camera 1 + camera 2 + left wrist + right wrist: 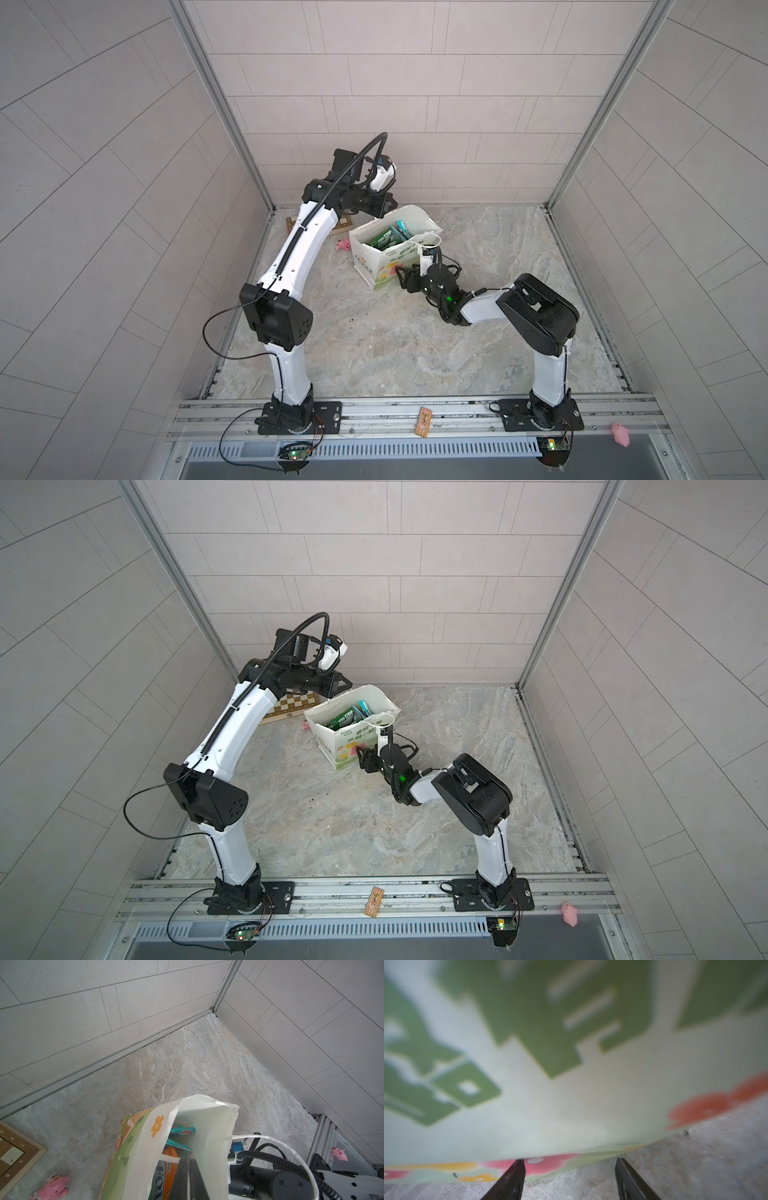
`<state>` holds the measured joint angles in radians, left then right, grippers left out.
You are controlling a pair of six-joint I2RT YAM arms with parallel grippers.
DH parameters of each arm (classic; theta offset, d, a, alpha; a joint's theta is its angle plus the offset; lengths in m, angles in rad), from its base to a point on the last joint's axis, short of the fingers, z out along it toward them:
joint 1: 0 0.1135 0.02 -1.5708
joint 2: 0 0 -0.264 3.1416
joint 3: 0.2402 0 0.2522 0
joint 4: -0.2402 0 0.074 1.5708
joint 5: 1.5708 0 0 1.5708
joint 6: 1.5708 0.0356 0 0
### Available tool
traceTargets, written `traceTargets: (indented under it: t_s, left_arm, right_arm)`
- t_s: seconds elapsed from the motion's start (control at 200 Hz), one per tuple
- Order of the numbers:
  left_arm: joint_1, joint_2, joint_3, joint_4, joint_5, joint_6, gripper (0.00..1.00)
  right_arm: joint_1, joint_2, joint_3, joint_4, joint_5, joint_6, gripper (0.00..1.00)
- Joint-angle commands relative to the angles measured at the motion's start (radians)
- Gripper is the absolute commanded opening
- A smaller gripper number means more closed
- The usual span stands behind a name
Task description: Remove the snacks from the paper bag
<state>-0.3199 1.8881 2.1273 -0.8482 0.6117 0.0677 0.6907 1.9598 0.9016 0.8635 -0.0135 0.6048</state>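
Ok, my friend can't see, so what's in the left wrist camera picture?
An open white paper bag holds teal, orange and green snacks, and the closed left gripper seems to pinch its cord handle. A pink toy pig and a chessboard corner lie on the marbled surface beside it.

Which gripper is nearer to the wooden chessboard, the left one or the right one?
Left. The left gripper seems to pinch the cord handle of the paper bag near the chessboard; the right gripper is open at the bag's opposite side.
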Motion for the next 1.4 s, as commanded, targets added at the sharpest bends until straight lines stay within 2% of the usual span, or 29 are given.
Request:
traceTargets:
  t_s: [0.0,0.205,0.425,0.641,0.861,0.961,1.036,1.121,1.266,1.396]
  left_arm:
    - [-0.005,-0.023,0.051,0.041,0.068,0.023,0.0]
    - [-0.004,-0.06,-0.042,0.102,0.069,-0.039,0.0]
    - [-0.008,-0.147,-0.214,0.207,0.077,-0.14,0.0]
    - [-0.05,-0.251,-0.381,0.322,0.062,-0.232,0.0]
    - [-0.13,-0.313,-0.427,0.331,-0.01,-0.222,0.0]
    - [-0.163,-0.332,-0.445,0.331,-0.023,-0.214,0.0]
    - [-0.187,-0.342,-0.459,0.331,-0.034,-0.203,0.0]
    - [-0.209,-0.351,-0.473,0.33,-0.05,-0.201,0.0]
    - [-0.229,-0.359,-0.493,0.334,-0.062,-0.205,0.0]
    - [-0.24,-0.357,-0.506,0.334,-0.067,-0.226,0.0]
  right_arm:
    - [0.024,0.015,0.047,0.013,0.031,0.011,0.7]
    - [0.026,-0.063,-0.083,0.011,0.085,-0.015,0.72]
    - [0.005,-0.28,-0.341,-0.056,0.184,-0.064,0.76]
    - [-0.06,-0.55,-0.467,-0.324,0.31,-0.104,0.79]
    - [-0.112,-0.789,-0.402,-0.672,0.443,-0.188,0.79]
    - [-0.124,-0.87,-0.368,-0.761,0.455,-0.231,0.79]
    - [-0.126,-0.919,-0.343,-0.805,0.418,-0.257,0.79]
    - [-0.125,-0.965,-0.316,-0.824,0.321,-0.278,0.8]
    - [-0.124,-1.001,-0.24,-0.854,0.072,-0.305,0.78]
    - [-0.107,-0.973,-0.168,-0.872,-0.125,-0.31,0.75]
